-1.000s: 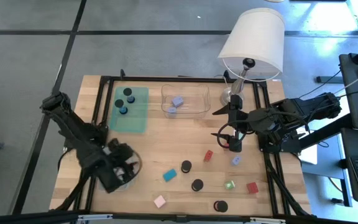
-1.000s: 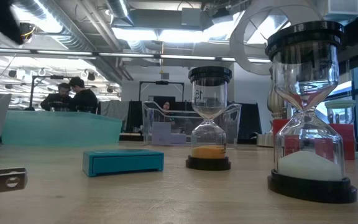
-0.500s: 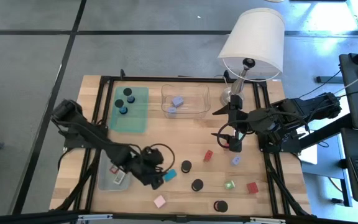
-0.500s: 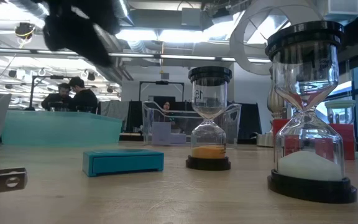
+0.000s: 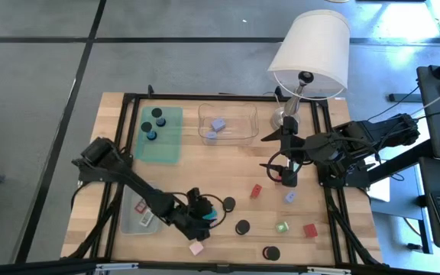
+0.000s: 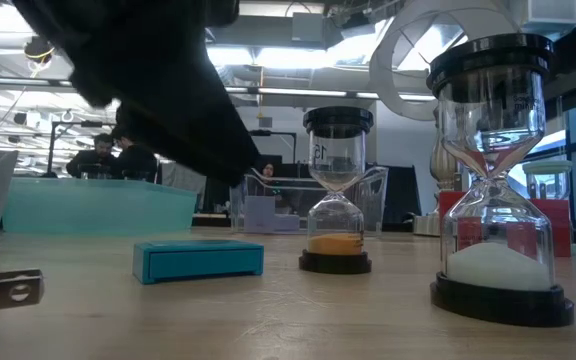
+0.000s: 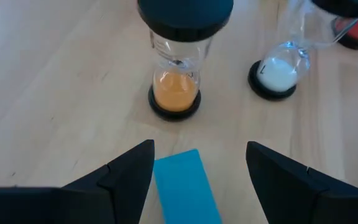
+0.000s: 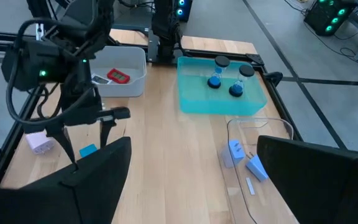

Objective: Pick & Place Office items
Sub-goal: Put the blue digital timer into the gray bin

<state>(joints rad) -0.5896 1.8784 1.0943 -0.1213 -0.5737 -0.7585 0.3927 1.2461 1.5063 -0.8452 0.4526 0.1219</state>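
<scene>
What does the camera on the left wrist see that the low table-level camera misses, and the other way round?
Only the left wrist view shows the left pincer open, straddling the teal block from above. Only the low view shows the teal tray, the clear tray and people in the room behind. Both share the teal block, the orange-sand hourglass and the white-sand hourglass.

Five black-capped hourglasses (image 5: 242, 227) show, two in the teal tray (image 5: 170, 149) and three on the tabletop (image 5: 205, 172), plus three red pieces (image 5: 310, 230), three lilac blocks (image 5: 218, 124), one pink block (image 5: 197, 247), one green block (image 5: 282, 228) and one teal block (image 7: 185, 186).
</scene>
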